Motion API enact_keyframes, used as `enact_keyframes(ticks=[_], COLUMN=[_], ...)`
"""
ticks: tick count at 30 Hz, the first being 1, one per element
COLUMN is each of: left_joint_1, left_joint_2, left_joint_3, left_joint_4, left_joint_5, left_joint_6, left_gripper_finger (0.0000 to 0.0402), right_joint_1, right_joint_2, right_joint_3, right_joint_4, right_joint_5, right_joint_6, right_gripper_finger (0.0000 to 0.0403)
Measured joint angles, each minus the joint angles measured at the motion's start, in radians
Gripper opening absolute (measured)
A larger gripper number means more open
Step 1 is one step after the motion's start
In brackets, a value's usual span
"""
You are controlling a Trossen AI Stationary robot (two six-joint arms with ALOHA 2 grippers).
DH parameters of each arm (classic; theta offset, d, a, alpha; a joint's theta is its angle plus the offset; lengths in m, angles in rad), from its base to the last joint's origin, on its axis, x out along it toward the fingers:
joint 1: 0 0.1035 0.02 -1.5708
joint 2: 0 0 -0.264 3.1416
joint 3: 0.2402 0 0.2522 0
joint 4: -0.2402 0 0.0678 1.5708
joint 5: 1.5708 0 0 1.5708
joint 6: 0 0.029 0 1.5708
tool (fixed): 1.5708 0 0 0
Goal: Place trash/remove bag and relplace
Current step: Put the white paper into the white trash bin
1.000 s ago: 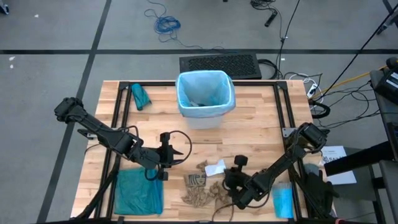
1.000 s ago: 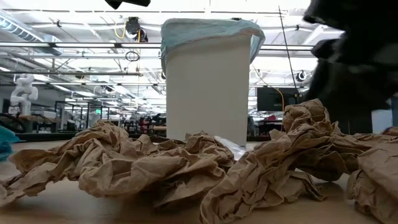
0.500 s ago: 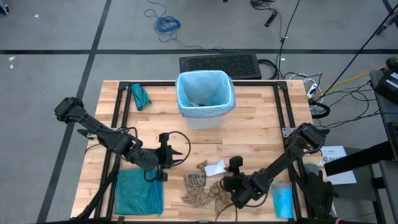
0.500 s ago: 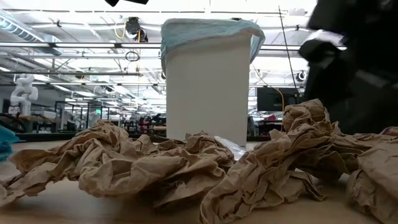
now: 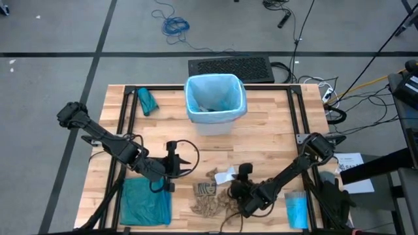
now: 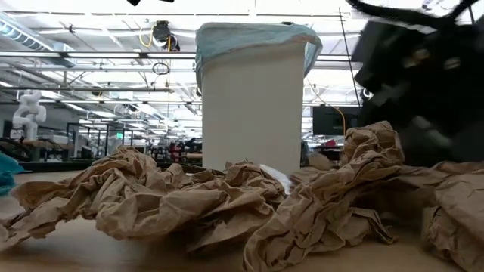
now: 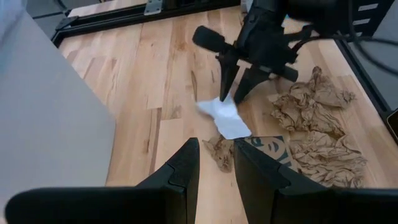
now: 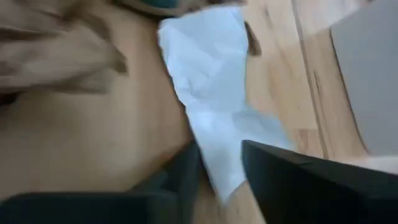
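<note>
The right gripper (image 5: 236, 177) was down at the near edge of the table, its two fingers (image 7: 227, 78) parted narrowly and straddling one end of the whitish wrapper (image 7: 224, 117), which lay flat on the wood. From the right wrist view the wrapper (image 8: 211, 93) ran straight into the gap between those fingers, though I could not tell whether they had actually pinched it. Just to the near side of the wrapper sat the heap of brown paper scraps (image 5: 212, 201), crumpled and spread along the table's near edge; seen from table height the scraps (image 6: 151, 198) filled the foreground.

The left gripper (image 5: 177, 160) hung over the wood well to the left of the wrapper, fingers (image 7: 185, 168) set a narrow gap apart and holding nothing.

The white bin (image 5: 215, 104) stood at the far middle of the table, lined with the pale blue bag (image 6: 253, 34), its edge folded down over the rim. A teal-green bag (image 5: 145, 201) lay flat at the near left corner, and a small blue packet (image 5: 297, 210) at the near right.
</note>
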Motion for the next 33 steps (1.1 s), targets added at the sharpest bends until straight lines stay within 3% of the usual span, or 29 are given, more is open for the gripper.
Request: enact_keyframes(ticks=[2, 4, 9, 19, 25, 33], left_joint_1=[0.0, 0.0, 0.0, -0.006, -0.029, -0.083], left_joint_2=[0.0, 0.0, 0.0, 0.0, 0.0, 0.0], left_joint_3=[0.0, 0.0, 0.0, 0.0, 0.0, 0.0], left_joint_4=[0.0, 0.0, -0.001, -0.026, -0.039, -0.132], left_joint_5=[0.0, 0.0, 0.0, -0.005, -0.023, -0.102], left_joint_6=[0.0, 0.0, 0.0, 0.0, -0.003, -0.102], left_gripper_finger=[0.0095, 0.0096, 0.0096, 0.0095, 0.0095, 0.0095], right_joint_1=[-0.015, -0.023, -0.028, -0.019, -0.024, -0.082], right_joint_2=[-0.004, -0.011, -0.046, -0.249, -0.41, -0.578], right_joint_3=[-0.001, -0.001, -0.007, -0.004, -0.003, -0.003], right_joint_4=[-0.003, -0.007, -0.023, 0.009, 0.12, 0.416], right_joint_5=[-0.005, 0.013, 0.081, 0.201, 0.306, 0.363], right_joint_6=[0.043, 0.064, 0.104, 0.068, -0.121, -0.558], right_gripper_finger=[0.0033, 0.0011, 0.0001, 0.0, 0.0, 0.0])
